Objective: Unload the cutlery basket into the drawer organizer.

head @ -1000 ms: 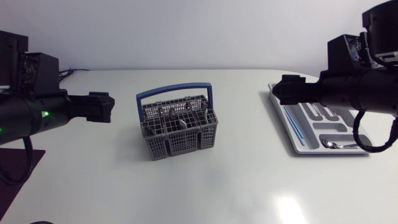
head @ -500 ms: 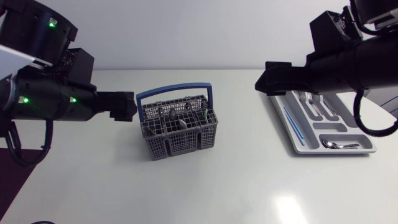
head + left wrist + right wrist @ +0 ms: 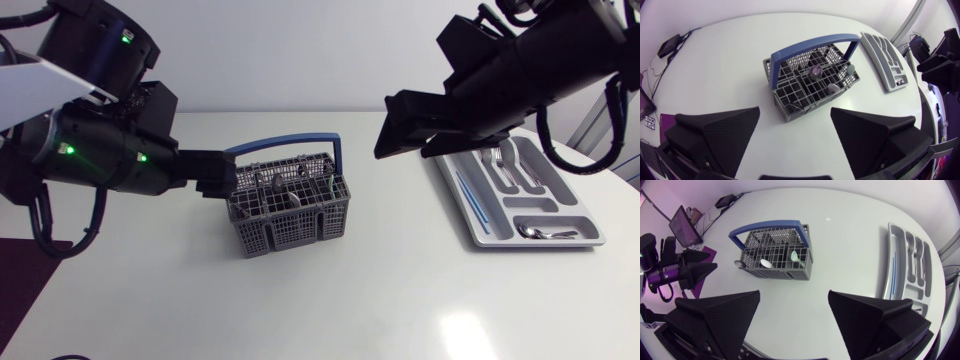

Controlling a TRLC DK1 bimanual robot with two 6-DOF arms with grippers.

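Note:
A grey mesh cutlery basket (image 3: pixel 290 228) with a blue handle (image 3: pixel 281 146) stands mid-table, with spoons (image 3: pixel 765 263) and other cutlery upright inside. The grey drawer organizer (image 3: pixel 500 242) lies at the right and holds forks, a spoon (image 3: pixel 541 233) and a blue-handled piece (image 3: pixel 471 196). My left gripper (image 3: pixel 222 178) is open and empty, right beside the basket's left end; in its wrist view the basket (image 3: pixel 810 82) lies ahead of the open fingers (image 3: pixel 730 127). My right gripper (image 3: pixel 395 125) hangs open and empty between basket and organizer, above the table.
A dark purple mat (image 3: pixel 20 280) lies at the table's left edge. White tabletop surrounds the basket in front and stretches between it and the organizer (image 3: pixel 890 265). Small dark devices and cables (image 3: pixel 671 42) sit at the far left corner.
My left gripper has swung right, up to the basket's left end. My right arm has moved left, away from over the organizer, toward the basket.

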